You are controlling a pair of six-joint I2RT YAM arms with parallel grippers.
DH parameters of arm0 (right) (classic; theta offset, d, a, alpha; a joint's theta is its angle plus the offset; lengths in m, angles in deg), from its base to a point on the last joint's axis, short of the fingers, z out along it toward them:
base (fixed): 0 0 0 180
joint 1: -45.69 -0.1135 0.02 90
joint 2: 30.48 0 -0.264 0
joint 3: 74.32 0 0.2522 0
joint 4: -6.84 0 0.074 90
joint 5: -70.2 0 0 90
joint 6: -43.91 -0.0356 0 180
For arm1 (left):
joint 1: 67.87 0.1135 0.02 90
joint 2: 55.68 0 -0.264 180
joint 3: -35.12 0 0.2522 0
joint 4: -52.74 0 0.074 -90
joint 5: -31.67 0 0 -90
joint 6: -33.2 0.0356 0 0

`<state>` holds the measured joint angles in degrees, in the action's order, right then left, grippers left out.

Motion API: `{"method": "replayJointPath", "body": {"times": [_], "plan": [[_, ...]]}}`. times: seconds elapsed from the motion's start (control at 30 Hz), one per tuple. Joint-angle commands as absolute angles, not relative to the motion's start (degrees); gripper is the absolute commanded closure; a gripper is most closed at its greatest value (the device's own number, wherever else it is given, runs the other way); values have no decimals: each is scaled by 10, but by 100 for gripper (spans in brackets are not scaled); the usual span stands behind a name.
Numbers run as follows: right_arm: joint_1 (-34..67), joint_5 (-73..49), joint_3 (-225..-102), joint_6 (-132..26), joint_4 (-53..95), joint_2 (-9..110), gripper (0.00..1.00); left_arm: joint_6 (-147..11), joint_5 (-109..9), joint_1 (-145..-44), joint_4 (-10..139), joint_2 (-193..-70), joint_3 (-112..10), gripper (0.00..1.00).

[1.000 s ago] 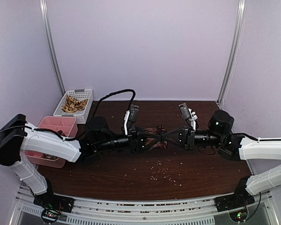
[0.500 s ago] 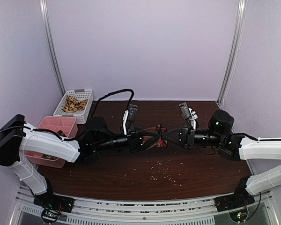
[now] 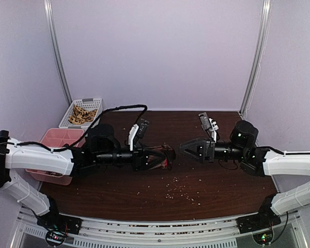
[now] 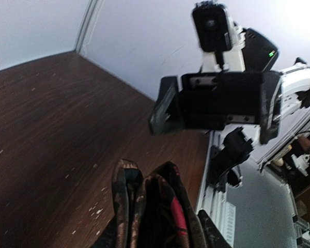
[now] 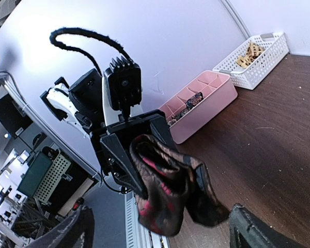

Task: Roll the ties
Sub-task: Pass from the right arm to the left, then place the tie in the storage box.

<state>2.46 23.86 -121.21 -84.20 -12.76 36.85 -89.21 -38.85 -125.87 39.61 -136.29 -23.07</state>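
A dark brown tie with red lining [image 3: 156, 157] hangs bunched in a loose roll high above the table's middle. My left gripper [image 3: 161, 156] is shut on the tie. In the left wrist view the tie [image 4: 155, 206] fills the space between the fingers. In the right wrist view the tie [image 5: 168, 191] droops from the left gripper's black fingers [image 5: 119, 155]. My right gripper [image 3: 187, 147] stands open a short way to the right of the tie, apart from it, with nothing between its fingers. More tan ties lie in the white basket [image 3: 83, 114].
A pink compartment tray [image 3: 62, 140] sits at the left edge of the table, with the white basket behind it. One tray compartment holds a small dark roll [image 5: 194, 98]. Pale crumbs [image 3: 178, 191] dot the wood near the front middle.
My right gripper has opened and let go of the tie. The left arm has drawn back to the left with the tie in its grip, leaving a gap between the grippers.
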Motion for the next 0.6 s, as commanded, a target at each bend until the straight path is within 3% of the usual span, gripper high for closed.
{"method": "replayJointPath", "body": {"times": [0.0, 0.33, 0.57], "plan": [[42, 248, -1216, -841, -122, 375, 0, -816, -420, -1206, 646, -1294, -266, 100], [49, 283, -1249, -828, -86, 442, 0, -728, -464, -968, 1136, -1228, -438, 100], [49, 301, -1247, -859, -143, 474, 0, -648, -595, -822, 1324, -1261, -545, 100]]}}
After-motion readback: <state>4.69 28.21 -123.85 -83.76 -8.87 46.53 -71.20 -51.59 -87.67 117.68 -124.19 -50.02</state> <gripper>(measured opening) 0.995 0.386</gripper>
